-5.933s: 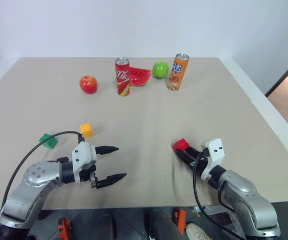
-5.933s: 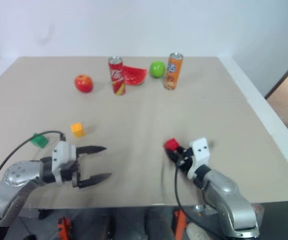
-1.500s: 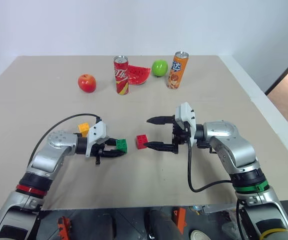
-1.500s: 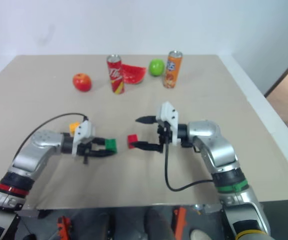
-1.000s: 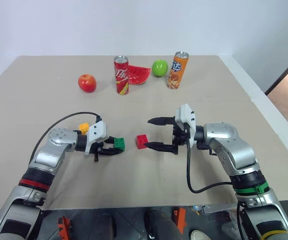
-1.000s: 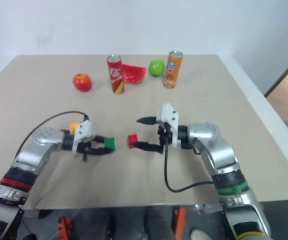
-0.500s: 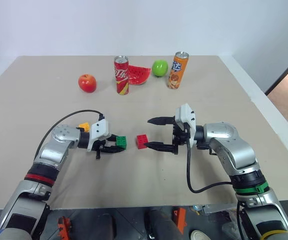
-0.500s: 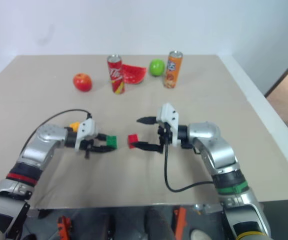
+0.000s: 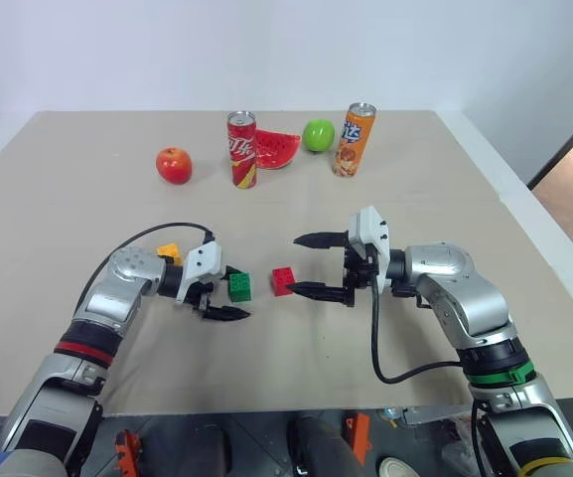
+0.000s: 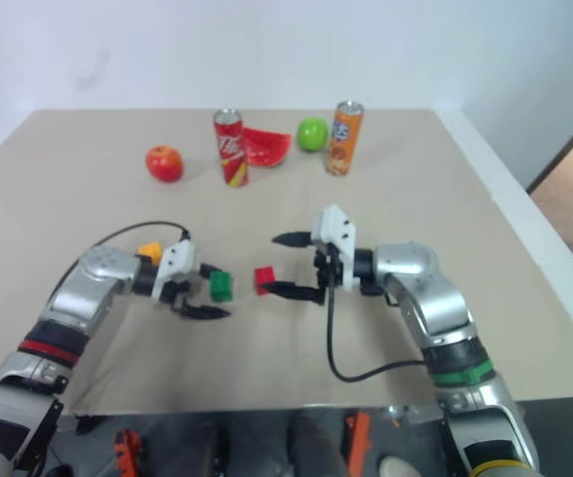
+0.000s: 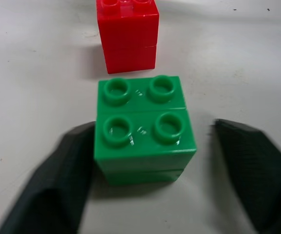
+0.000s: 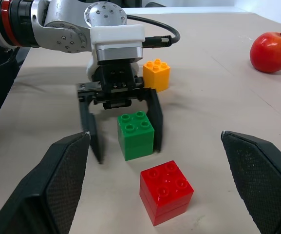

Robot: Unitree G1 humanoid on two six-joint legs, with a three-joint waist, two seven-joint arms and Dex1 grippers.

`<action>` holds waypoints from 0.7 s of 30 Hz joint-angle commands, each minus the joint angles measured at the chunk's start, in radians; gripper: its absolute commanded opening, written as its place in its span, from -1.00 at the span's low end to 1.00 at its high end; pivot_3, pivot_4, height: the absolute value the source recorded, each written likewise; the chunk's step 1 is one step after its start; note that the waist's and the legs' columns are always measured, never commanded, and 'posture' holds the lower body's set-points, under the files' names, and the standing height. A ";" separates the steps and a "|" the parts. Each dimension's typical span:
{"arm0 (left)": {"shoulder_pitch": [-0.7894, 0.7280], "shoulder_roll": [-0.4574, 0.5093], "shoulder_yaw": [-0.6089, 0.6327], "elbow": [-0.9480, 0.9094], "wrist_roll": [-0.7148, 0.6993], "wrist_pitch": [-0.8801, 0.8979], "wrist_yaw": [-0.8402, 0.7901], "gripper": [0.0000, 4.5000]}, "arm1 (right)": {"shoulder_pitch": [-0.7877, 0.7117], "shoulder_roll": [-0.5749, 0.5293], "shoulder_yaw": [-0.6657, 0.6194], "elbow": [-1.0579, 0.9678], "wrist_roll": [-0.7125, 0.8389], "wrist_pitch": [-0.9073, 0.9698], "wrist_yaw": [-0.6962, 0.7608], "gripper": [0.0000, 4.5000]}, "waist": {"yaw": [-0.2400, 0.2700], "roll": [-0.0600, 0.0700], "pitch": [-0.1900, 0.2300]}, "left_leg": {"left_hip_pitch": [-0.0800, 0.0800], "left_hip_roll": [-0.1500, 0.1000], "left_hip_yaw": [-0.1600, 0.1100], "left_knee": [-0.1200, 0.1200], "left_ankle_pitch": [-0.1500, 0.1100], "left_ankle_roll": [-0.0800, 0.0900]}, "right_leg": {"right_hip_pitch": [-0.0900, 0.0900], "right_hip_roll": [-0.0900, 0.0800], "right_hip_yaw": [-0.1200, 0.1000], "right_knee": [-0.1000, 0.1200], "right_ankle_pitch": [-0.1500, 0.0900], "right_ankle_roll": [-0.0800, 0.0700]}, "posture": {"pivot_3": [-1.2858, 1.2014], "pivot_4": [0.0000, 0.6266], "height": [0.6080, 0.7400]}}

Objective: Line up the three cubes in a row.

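- We stand at a beige table (image 9: 415,169) set against a pale wall; its far edge carries the extras, its near half carries the bricks.
- Far edge, left to right: a red apple (image 9: 174,165), a red can (image 9: 242,150), a watermelon slice (image 9: 276,150) just behind and beside that can, a green apple (image 9: 318,135), an orange can (image 9: 355,140).
- Near half, leftmost brick: the yellow cube (image 9: 169,252), close behind our left wrist, partly hidden by the arm. In the right wrist view it sits clear, studs up (image 12: 156,74).
- Left gripper (image 9: 229,293) lies low over the table, pointing toward the middle. Its fingers are spread apart, one on each side of the green cube (image 9: 239,286).
- In the left wrist view the green cube (image 11: 142,128) stands on the table with studs up; one finger (image 11: 57,180) is against or just beside its side, the other stands clearly apart. The cube is released, not pinched.
- Next to the right: the red cube (image 9: 284,281), just beside the green one with a small gap, studs up, resting on the table.
- Right gripper (image 9: 311,264) is above the table, pointing toward the left arm, fingers wide apart and holding nothing; the red cube lies just off its fingertips.
- Green and red sit side by side; yellow lies off toward the left edge and slightly farther back.
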 commanded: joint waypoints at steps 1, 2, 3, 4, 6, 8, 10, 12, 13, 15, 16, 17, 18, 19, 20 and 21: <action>-0.003 0.043 0.019 -0.050 0.022 -0.044 0.010 0.98 | -0.011 -0.006 -0.013 -0.024 0.006 -0.010 0.005 1.00 | -0.001 0.000 0.000 | 0.000 0.000 0.000 0.000 0.000 0.000 | 0.000 0.000 0.000 0.000 0.000 0.000 | 0.03 -0.52 1.00; 0.001 0.054 0.027 -0.071 0.022 -0.047 0.016 0.98 | -0.010 -0.006 -0.013 -0.025 0.006 -0.010 0.005 1.00 | -0.001 0.000 0.000 | 0.000 0.000 0.000 0.000 0.000 0.000 | 0.000 0.000 0.000 0.000 0.000 0.000 | 0.03 -0.52 1.00; 0.007 0.068 0.041 -0.107 0.013 -0.034 0.022 0.98 | -0.010 -0.006 -0.014 -0.026 0.006 -0.009 0.005 1.00 | -0.001 0.000 0.000 | 0.000 0.000 0.000 0.000 0.000 0.000 | 0.000 0.000 0.000 0.000 0.000 0.000 | 0.03 -0.52 1.00; 0.016 0.084 0.058 -0.152 -0.002 -0.009 0.030 0.98 | -0.009 -0.007 -0.015 -0.026 0.006 -0.010 0.004 1.00 | -0.001 0.000 0.000 | 0.000 0.000 0.000 0.000 0.000 0.000 | 0.000 0.000 0.000 0.000 0.000 0.000 | 0.03 -0.52 1.00; 0.042 0.117 0.096 -0.247 -0.037 0.057 0.053 0.98 | -0.007 -0.008 -0.016 -0.027 0.007 -0.010 0.004 1.00 | -0.001 0.000 0.000 | 0.000 0.001 0.000 0.000 0.000 0.000 | -0.001 0.000 0.000 0.001 0.000 0.000 | 0.03 -0.52 1.00; 0.087 0.152 0.151 -0.356 -0.084 0.149 0.086 0.98 | -0.007 -0.010 -0.017 -0.026 0.008 -0.010 0.005 1.00 | -0.002 0.000 0.000 | 0.000 0.001 0.000 0.000 0.000 0.000 | -0.001 0.000 0.000 0.000 0.000 0.000 | 0.03 -0.52 1.00; 0.131 0.180 0.203 -0.448 -0.133 0.246 0.122 0.98 | -0.008 -0.011 -0.017 -0.022 0.008 -0.012 0.008 1.00 | -0.002 0.000 0.000 | 0.000 0.001 0.001 0.000 0.000 0.000 | -0.001 0.000 0.001 0.000 0.000 0.000 | 0.03 -0.52 1.00; 0.187 0.202 0.283 -0.538 -0.186 0.350 0.186 0.98 | -0.012 -0.013 -0.017 -0.015 0.010 -0.015 0.014 1.00 | -0.001 0.000 0.000 | 0.000 0.001 0.001 0.000 0.000 0.000 | -0.001 0.000 0.000 0.000 0.000 0.000 | 0.03 -0.52 1.00; 0.208 0.202 0.321 -0.572 -0.213 0.398 0.224 0.98 | -0.014 -0.014 -0.018 -0.011 0.010 -0.016 0.017 1.00 | -0.001 0.000 0.000 | 0.000 0.001 0.001 0.000 0.000 0.000 | 0.000 0.000 0.001 0.000 0.000 0.000 | 0.03 -0.52 1.00; 0.244 0.169 0.414 -0.631 -0.272 0.489 0.337 0.98 | -0.020 -0.015 -0.018 -0.001 0.011 -0.021 0.024 1.00 | -0.001 0.000 0.000 | 0.000 0.001 0.000 0.000 0.000 0.000 | 0.000 0.000 0.000 0.000 0.000 0.000 | 0.03 -0.52 1.00; 0.259 0.147 0.451 -0.656 -0.289 0.521 0.397 0.98 | -0.022 -0.015 -0.019 0.002 0.011 -0.022 0.028 1.00 | -0.001 0.000 0.000 | 0.001 0.001 0.000 0.000 0.000 0.000 | 0.000 -0.001 0.000 0.000 0.000 0.000 | 0.03 -0.52 1.00; 0.279 0.119 0.487 -0.686 -0.295 0.537 0.463 0.98 | -0.023 -0.015 -0.020 0.004 0.011 -0.023 0.032 1.00 | -0.001 0.000 0.000 | 0.001 0.001 0.000 0.000 0.000 0.000 | 0.000 -0.001 -0.001 0.001 0.000 0.000 | 0.03 -0.52 1.00; 0.306 0.083 0.520 -0.727 -0.306 0.554 0.529 0.98 | -0.025 -0.016 -0.020 0.008 0.011 -0.025 0.037 1.00 | -0.001 0.000 0.000 | 0.001 0.001 0.000 0.000 0.000 0.000 | 0.001 -0.001 -0.001 0.000 0.000 0.000 | 0.03 -0.52 1.00; 0.330 0.049 0.545 -0.765 -0.313 0.563 0.585 0.98 | -0.026 -0.017 -0.020 0.010 0.011 -0.026 0.041 1.00 | -0.001 0.000 0.000 | 0.001 0.001 0.000 0.000 0.000 0.000 | 0.001 -0.001 -0.001 0.001 0.000 0.000 | 0.03 -0.52 1.00; 0.355 0.006 0.568 -0.801 -0.311 0.565 0.655 0.98 | -0.028 -0.019 -0.019 0.014 0.011 -0.028 0.046 1.00 | 0.000 0.000 0.000 | 0.001 0.001 0.000 0.000 0.000 0.000 | 0.001 -0.001 0.000 0.000 0.000 0.001 | 0.03 -0.52 1.00; 0.374 -0.032 0.583 -0.831 -0.301 0.559 0.718 0.98 | -0.030 -0.020 -0.018 0.017 0.010 -0.029 0.051 1.00 | 0.000 0.000 0.000 | 0.001 0.001 0.000 0.000 0.000 0.000 | 0.002 -0.001 0.000 0.000 0.000 0.001 | 0.03 -0.52 1.00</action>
